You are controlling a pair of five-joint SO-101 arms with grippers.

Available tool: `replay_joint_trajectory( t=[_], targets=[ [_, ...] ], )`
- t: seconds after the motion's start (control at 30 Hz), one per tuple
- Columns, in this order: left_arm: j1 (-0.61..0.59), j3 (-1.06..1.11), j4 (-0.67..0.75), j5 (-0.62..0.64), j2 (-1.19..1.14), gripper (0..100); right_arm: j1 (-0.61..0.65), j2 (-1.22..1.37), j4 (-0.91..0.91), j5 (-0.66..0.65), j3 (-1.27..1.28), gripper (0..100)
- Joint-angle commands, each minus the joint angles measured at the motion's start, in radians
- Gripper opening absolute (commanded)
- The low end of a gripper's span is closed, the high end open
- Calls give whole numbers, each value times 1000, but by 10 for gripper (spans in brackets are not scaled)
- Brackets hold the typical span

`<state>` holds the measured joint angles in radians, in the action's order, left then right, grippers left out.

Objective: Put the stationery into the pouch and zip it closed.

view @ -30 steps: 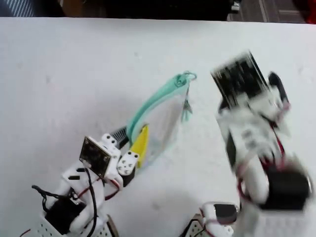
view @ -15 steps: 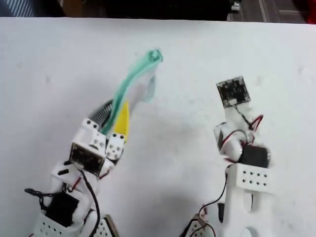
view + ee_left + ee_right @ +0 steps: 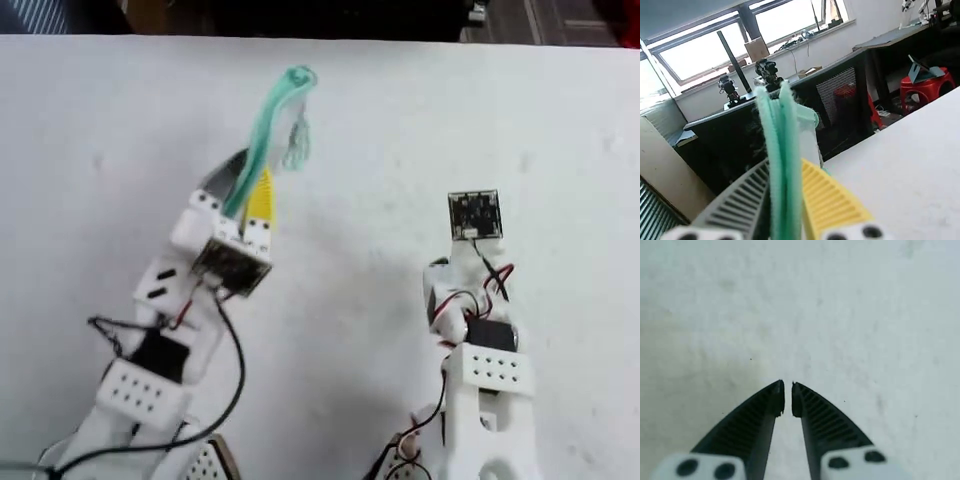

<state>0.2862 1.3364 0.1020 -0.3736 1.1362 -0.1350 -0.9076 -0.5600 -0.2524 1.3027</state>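
Two arms stood side by side at your white table (image 3: 90,130), both based at its near edge. Your left gripper (image 3: 245,205) was clamped on the clear pouch with a teal zip edge (image 3: 268,125), which was pinched between the ribbed grey finger (image 3: 740,200) and the ribbed yellow finger (image 3: 832,202). From that grip the pouch ran edge-on past the fingertips, out toward the far edge of the table and left of its middle. Its teal edge rose in a narrow curved band, with a pale tag (image 3: 296,148) hanging beside its far end. You could not tell from these views what lay inside the pouch, nor whether its zip was fully drawn.

Your right gripper (image 3: 787,390) pointed down at bare tabletop with its two dark ribbed jaws brought together to a hairline gap and nothing between them. The right arm (image 3: 480,340) stood toward the near right corner, well apart from the pouch.
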Motion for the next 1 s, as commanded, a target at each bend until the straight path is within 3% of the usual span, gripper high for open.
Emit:
replay_joint_trajectory(
  t=[0.0, 0.23, 0.4, 0.6, 0.73, 0.87, 0.97],
  targets=[
    [90, -213, 87, -35, -326, 20, 4, -8, 54, 5, 9, 17],
    [220, -299, 94, -83, -707, 20, -38, -8, 111, 5, 26, 17],
    [283, -295, 94, -80, -728, 20, -127, -7, 143, 14, 28, 17],
    [308, -290, 81, -78, -731, 20, -133, -7, 163, 14, 41, 17],
    [320, -276, -18, -69, -730, 116, -133, -7, 171, 6, 52, 17],
    [318, -324, -176, 107, -722, 159, -133, -7, 170, 5, 54, 17],
    [317, -411, -341, 150, -722, 169, -133, -7, 168, 5, 54, 17]
  ],
)
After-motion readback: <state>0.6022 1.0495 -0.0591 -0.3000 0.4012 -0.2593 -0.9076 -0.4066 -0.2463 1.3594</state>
